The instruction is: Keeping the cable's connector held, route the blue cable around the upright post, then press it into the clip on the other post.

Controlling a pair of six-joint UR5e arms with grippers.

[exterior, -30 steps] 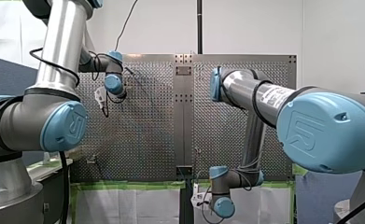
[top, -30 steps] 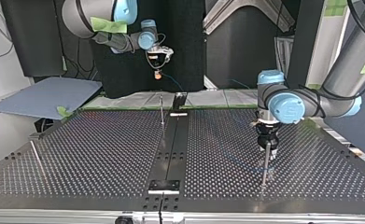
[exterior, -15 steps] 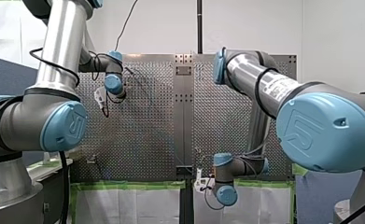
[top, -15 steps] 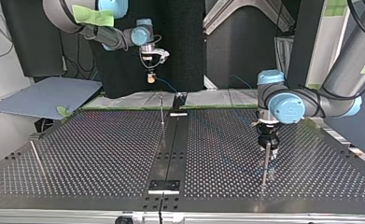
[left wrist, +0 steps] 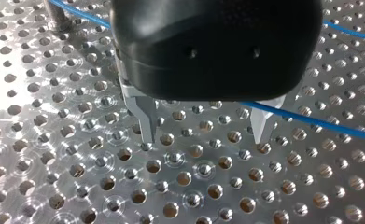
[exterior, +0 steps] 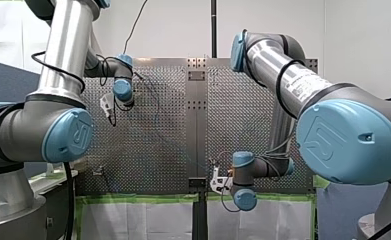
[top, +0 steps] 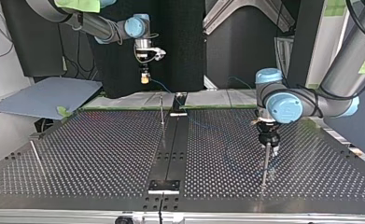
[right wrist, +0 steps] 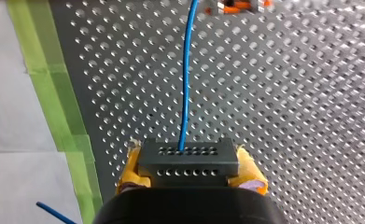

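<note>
My right gripper (right wrist: 189, 173) has its yellow pads shut on the dark grey connector (right wrist: 188, 161). The blue cable (right wrist: 186, 84) runs straight ahead from it over the perforated plate towards an orange clip (right wrist: 231, 5). In the top view my right gripper (top: 144, 77) hangs above the table's far edge, and the cable (top: 164, 87) slopes down from it past the thin middle post (top: 162, 109). My left gripper (left wrist: 203, 133) stands open just over the plate, and the cable (left wrist: 311, 119) passes beneath it. In the top view my left gripper (top: 269, 140) is at the top of another upright post (top: 265, 163).
A third thin post (top: 38, 158) leans at the top view's left. A dark rail (top: 171, 149) runs down the table's middle to a small block (top: 164, 186). Green tape (right wrist: 54, 93) edges the plate beside my right gripper. A post's base (left wrist: 59, 18) stands behind my left gripper.
My right arm has carried the connector towards the top view's left and upward in the front view. My left arm has hardly moved.
</note>
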